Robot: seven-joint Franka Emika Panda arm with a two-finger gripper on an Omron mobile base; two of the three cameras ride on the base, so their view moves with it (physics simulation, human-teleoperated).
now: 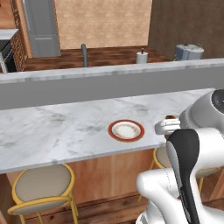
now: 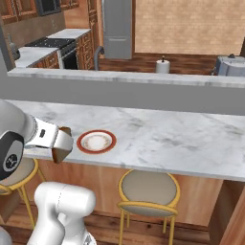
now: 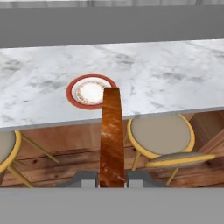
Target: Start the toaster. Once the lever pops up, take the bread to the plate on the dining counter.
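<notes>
Hand view shows my gripper [image 3: 112,177] clamped on the bread [image 3: 111,135], the slice standing edge-on between the two fingers and reaching up across the picture toward the plate [image 3: 91,91]. So the toasting part looks finished to me, and the carry is well under way; what is left, as I judge it, is to bring the slice over the plate, lower it and let go.

The plate sits on the dining counter [image 3: 175,83], near the front edge that faces me and well clear of the raised grey back ledge. Nothing lies on it yet. In the left base view the plate [image 1: 126,130] is just ahead of my hand, which is off the counter's front edge, over the stools [image 1: 41,186]; a bit of the brown slice [image 1: 170,118] peeps out at the hand's tip. In the right base view the bread [image 2: 62,150] hangs beside the plate [image 2: 96,141], apart from it and on the near side of the counter edge.

The toaster [image 1: 189,51] stands far back on the other worktop, behind the ledge.
</notes>
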